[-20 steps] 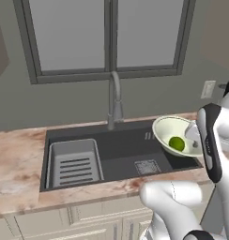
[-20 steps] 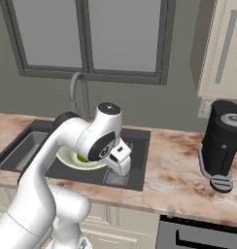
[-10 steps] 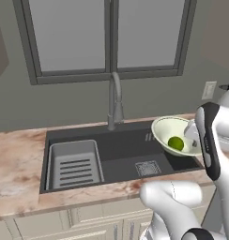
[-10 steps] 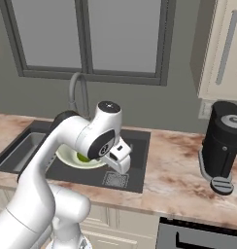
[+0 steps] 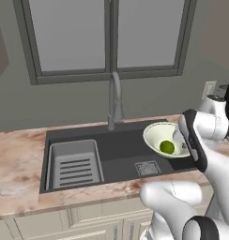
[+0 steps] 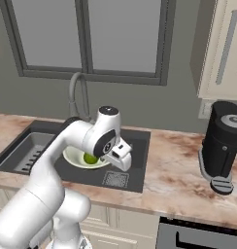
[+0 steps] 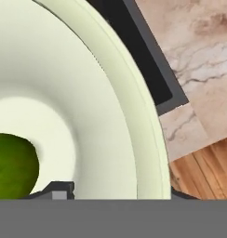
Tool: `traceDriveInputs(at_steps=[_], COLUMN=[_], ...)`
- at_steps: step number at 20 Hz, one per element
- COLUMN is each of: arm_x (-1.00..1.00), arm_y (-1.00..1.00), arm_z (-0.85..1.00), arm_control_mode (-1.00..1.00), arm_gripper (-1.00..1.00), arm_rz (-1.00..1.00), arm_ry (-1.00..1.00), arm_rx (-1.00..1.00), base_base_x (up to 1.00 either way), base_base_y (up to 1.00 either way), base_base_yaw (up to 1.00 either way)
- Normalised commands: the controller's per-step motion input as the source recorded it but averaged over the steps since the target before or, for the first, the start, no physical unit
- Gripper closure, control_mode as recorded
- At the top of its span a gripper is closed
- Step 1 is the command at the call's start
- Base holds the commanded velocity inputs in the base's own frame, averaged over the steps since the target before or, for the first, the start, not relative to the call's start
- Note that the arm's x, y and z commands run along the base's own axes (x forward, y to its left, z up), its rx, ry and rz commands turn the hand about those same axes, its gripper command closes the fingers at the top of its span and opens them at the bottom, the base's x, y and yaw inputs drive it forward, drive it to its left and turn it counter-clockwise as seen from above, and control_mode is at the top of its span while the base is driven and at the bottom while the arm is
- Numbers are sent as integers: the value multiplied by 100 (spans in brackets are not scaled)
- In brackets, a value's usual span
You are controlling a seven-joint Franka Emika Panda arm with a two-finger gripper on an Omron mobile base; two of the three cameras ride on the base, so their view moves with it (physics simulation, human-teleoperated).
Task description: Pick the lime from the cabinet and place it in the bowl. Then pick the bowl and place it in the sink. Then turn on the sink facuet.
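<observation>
The pale greenish-white bowl [image 5: 157, 135] hangs tilted over the right part of the dark sink [image 5: 121, 152], with the green lime [image 5: 167, 147] lying inside it. My gripper [image 6: 119, 156] is shut on the bowl's right rim. In the hand view the rim of the bowl [image 7: 134, 116] runs between my gripper's [image 7: 120, 191] fingertips, and the lime [image 7: 13, 162] is at the lower left. From the right base view the bowl [image 6: 73, 158] and the lime [image 6: 90, 158] are partly hidden behind my arm. The grey gooseneck faucet [image 5: 115, 101] stands behind the basin. The cream cabinet [image 6: 222, 48] hangs at the upper right.
A lighter grey ribbed tray [image 5: 74, 161] fills the sink's left half, and a drain grid [image 5: 147, 168] lies below the bowl. A black coffee machine [image 6: 225, 146] stands on the marble counter [image 6: 174, 170] to the right. A window runs along the wall behind.
The bowl, with the lime in it, has shifted a little to the left and slightly lower over the sink, carried by my gripper. The faucet has not moved.
</observation>
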Motion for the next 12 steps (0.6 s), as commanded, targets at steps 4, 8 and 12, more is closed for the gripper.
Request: traceDriveInputs(at_steps=[4,8,12], arm_x=[96,85,72], arm_y=[3,20,22], arm_z=[-99,-91,-46], arm_control_mode=[-100,-100,-100], arm_gripper=[100,100,100], arm_rz=[15,14,6], arm_ry=[5,0,0], arm_rx=[-6,-3,0], base_base_x=[0,0,0], base_base_y=[0,0,0], base_base_yaw=[0,0,0])
